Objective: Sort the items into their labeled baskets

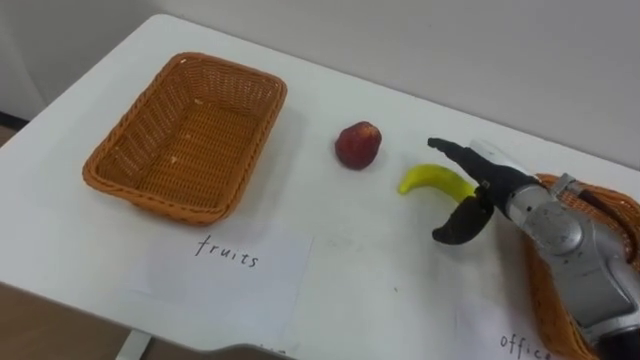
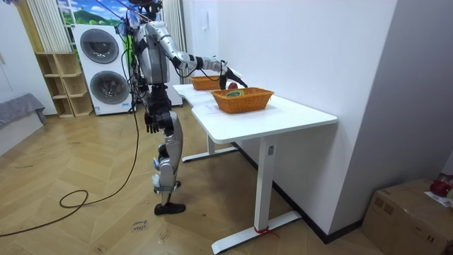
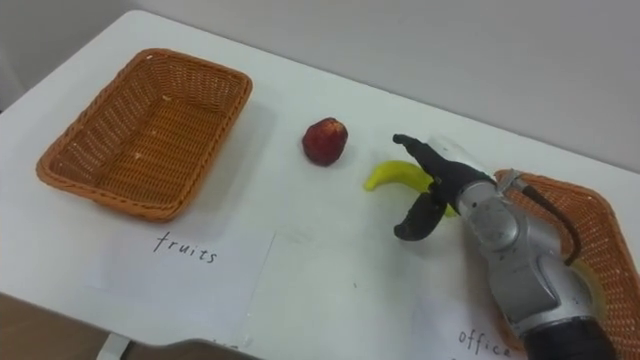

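Left eye view: right robot hand (image 1: 488,188) spread astride the banana (image 1: 430,181), fingers beyond it, thumb on its near side, hiding its right end. Red fruit (image 1: 358,145) lies left of the banana, fruits basket (image 1: 150,190) farther left; office basket (image 1: 622,212) to its right is cut off.

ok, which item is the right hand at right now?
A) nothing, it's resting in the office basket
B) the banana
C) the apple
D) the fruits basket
B: the right hand is open, with its fingers and thumb spread to either side of the banana, while the apple lies apart on the table and the fruits basket is farther left.
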